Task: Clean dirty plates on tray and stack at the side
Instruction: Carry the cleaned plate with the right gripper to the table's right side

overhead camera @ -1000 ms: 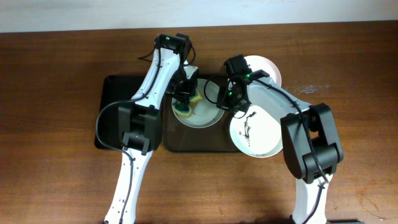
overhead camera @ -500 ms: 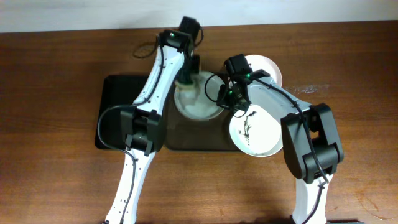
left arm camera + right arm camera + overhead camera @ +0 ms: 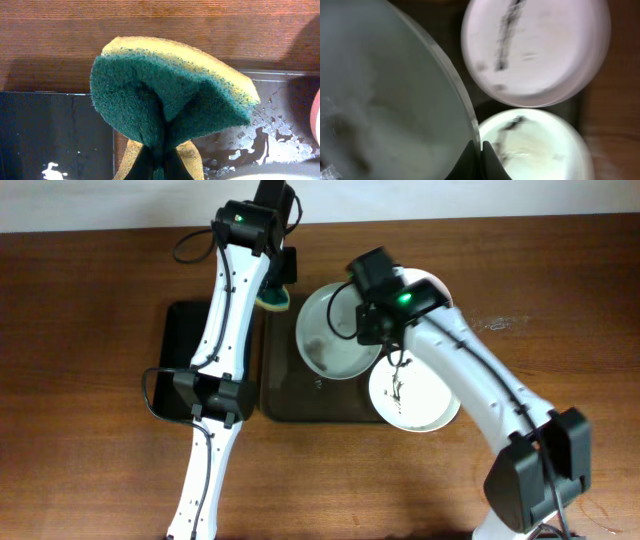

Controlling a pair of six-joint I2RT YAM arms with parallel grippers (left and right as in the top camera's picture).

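Right gripper [image 3: 480, 155] is closed narrow on the rim of the held plate [image 3: 335, 335], pinching it at its right edge. The plate is raised and tilted above the far middle of the tray [image 3: 285, 395], overhanging the tray's far rim. A greyish film shows on its left half. Left gripper [image 3: 159, 162] is clamped on the folded sponge [image 3: 165, 95], green side up, over the tray's far left corner, beside the black tray [image 3: 180, 340]. The near plate [image 3: 420, 400] carries a dark smear and lies at the tray's near right. The far plate [image 3: 432, 288] is largely hidden under the arm overhead, though the right wrist view shows it smeared too. Risk noted: the grip is a single rim pinch on what looks like a wet plate. It could pivot or slip between the jaws and drop onto the tray floor directly beneath it. Its low edge could clip the near plate on the way to the side. The remaining film suggests it may be stacked unclean. Compared with half a second ago, the sponge has come off the plate and withdrawn to the far left. The plate has left the tray floor and shifted right, and the right arm has swung outward.
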